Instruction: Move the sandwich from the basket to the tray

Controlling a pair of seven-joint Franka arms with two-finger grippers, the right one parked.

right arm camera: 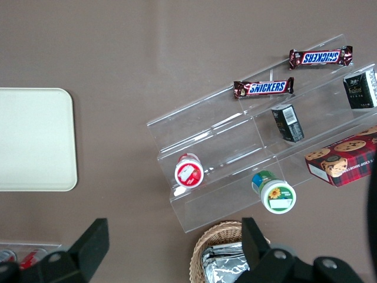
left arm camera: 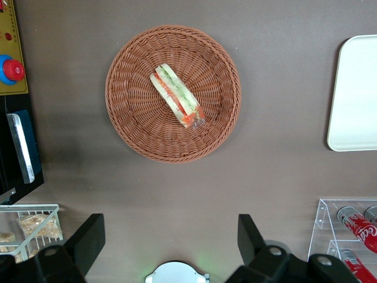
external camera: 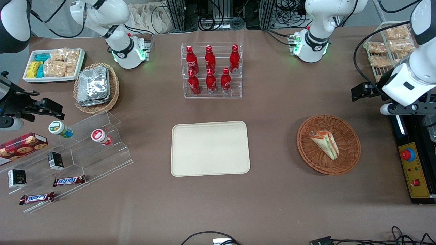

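Observation:
The sandwich (external camera: 324, 144) (left arm camera: 177, 96), a wrapped wedge with green and orange-red layers, lies in the middle of the round reddish-brown basket (external camera: 351, 154) (left arm camera: 132, 132). The cream tray (external camera: 210, 148) (left arm camera: 357, 94) lies flat on the table beside the basket, toward the parked arm's end, with nothing on it. My left gripper (external camera: 362, 92) (left arm camera: 171, 236) hangs high over the table, farther from the front camera than the basket and a little toward the working arm's end. It is open, and nothing is between its black fingers (left arm camera: 88, 240).
A clear rack of red bottles (external camera: 211, 69) stands farther back than the tray. A control box with a red button (external camera: 414, 170) and a wire rack of snack packs (external camera: 388, 47) lie at the working arm's end. A tan basket of foil packs (external camera: 96, 87) and an acrylic stepped stand (external camera: 78, 156) sit toward the parked arm's end.

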